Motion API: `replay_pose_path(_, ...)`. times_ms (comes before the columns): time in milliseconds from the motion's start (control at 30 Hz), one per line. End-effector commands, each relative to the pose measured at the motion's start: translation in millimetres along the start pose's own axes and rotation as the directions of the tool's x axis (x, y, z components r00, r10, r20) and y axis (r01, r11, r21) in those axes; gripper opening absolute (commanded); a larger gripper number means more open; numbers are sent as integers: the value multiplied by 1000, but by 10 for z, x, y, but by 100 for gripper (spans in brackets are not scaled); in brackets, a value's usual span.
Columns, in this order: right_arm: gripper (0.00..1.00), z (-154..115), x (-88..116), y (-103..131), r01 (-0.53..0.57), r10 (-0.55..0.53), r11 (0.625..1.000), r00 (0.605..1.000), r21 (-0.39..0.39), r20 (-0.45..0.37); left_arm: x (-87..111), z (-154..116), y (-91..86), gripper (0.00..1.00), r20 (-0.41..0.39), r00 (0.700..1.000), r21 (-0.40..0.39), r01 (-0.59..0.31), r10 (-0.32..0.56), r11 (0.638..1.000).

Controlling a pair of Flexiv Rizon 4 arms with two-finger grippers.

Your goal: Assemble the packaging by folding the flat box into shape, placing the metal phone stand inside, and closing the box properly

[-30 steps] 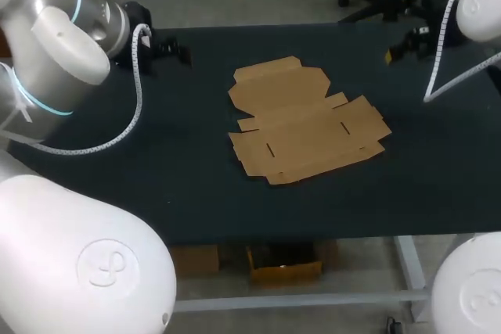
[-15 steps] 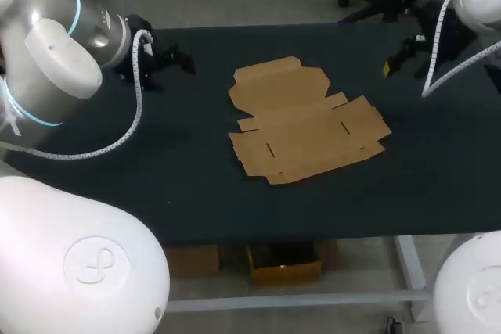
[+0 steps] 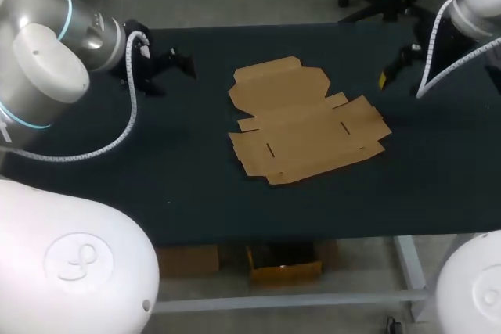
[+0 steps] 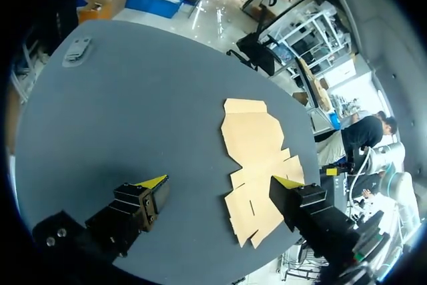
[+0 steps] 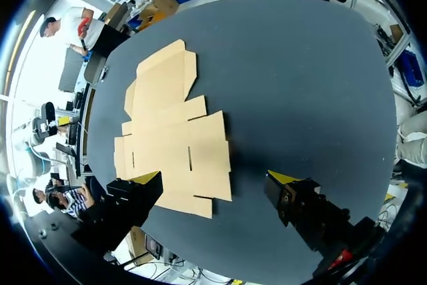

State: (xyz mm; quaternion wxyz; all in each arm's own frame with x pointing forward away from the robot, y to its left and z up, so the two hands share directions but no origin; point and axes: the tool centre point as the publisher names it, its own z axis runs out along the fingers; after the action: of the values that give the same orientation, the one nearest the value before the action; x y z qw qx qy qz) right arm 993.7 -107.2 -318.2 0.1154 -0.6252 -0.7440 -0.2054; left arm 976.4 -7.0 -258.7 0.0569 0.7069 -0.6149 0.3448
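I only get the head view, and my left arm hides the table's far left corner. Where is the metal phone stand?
Observer: Left wrist view shows a small grey metal piece, likely the stand, lying on the table well ahead of the left pincer, apart from the flat box.
Operator: Is that pincer open?
Observer: Yes, wide open, nothing between its fingers.
Operator: And the right one?
Observer: The right pincer is open too, holding nothing.
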Motion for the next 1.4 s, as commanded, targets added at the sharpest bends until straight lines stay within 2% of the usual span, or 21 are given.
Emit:
replay_pose_path(33,100,75,-36,-15,-25,25,1000,1000,15,-17,41,19,-56,100,15,1000,-24,10,-10,1000)
replay_pose_path(167,100,157,-50,-67,-71,72,997,997,35,-41,43,20,-115,100,14,999,-34,33,-33,999)
replay_pose_path(233,100,157,-50,-67,-71,72,997,997,35,-41,40,23,-142,100,9,999,-63,34,-33,997)
replay_pose_path(767,100,157,-50,-67,-71,72,997,997,35,-41,40,23,-142,100,9,999,-63,34,-33,997)
replay_pose_path(967,100,274,-41,-100,-93,97,993,994,71,-47,15,62,-31,100,26,999,-57,38,-36,998)
replay_pose_path(1400,100,479,-80,-269,-102,108,993,986,55,-129,51,131,116,100,11,1000,-99,-14,16,995)
